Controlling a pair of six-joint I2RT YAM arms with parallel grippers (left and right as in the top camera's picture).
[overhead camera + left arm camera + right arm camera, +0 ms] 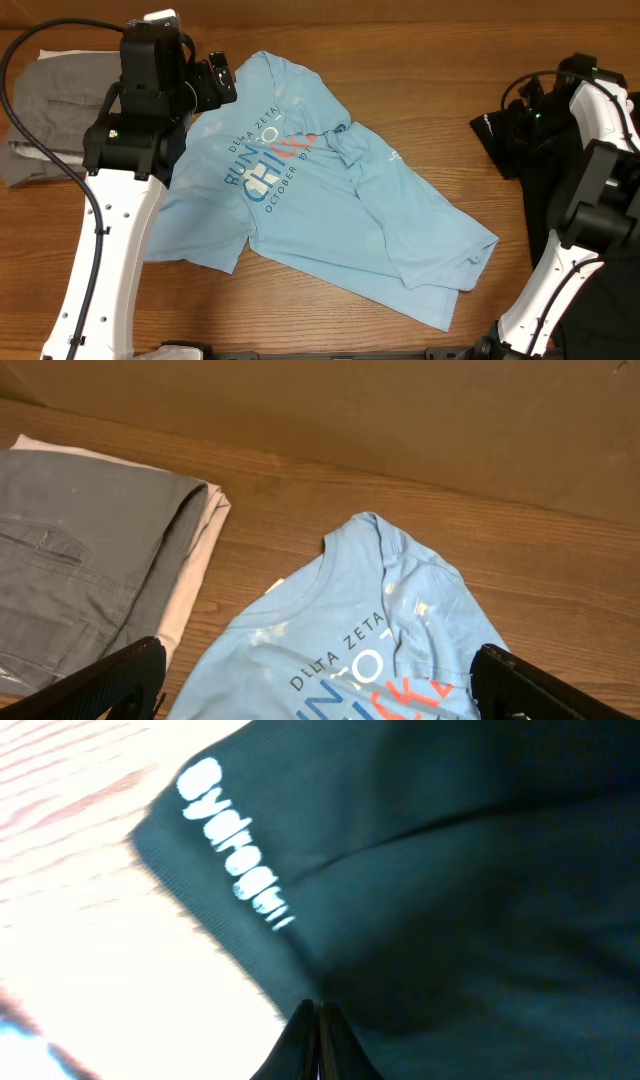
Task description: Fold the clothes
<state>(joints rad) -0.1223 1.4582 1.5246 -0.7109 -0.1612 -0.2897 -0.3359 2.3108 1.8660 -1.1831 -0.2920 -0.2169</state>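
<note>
I found the left hand point(318, 660) spread wide and holding nothing, its two fingers point(120, 680) standing either side of the collar end of the light blue T-shirt point(340, 200). I could not tell whether they touched the cloth. The right hand point(315, 1020) was pressed together over a black garment point(495, 135) with white lettering at the right of the bench point(420, 60). Whether any fabric was nipped between the tips, the blurred wrist view did not show. The T-shirt lay rumpled and unfolded mid-bench, running diagonally from the collar at upper left to the hem at lower right, print upward, with one sleeve turned over onto the chest. Grey trousers point(50, 100) lay folded just beside the collar end, with a narrow strip of bare wood between them in the left wrist view. Open bench showed beyond the collar and between the hem and the black garment.
</note>
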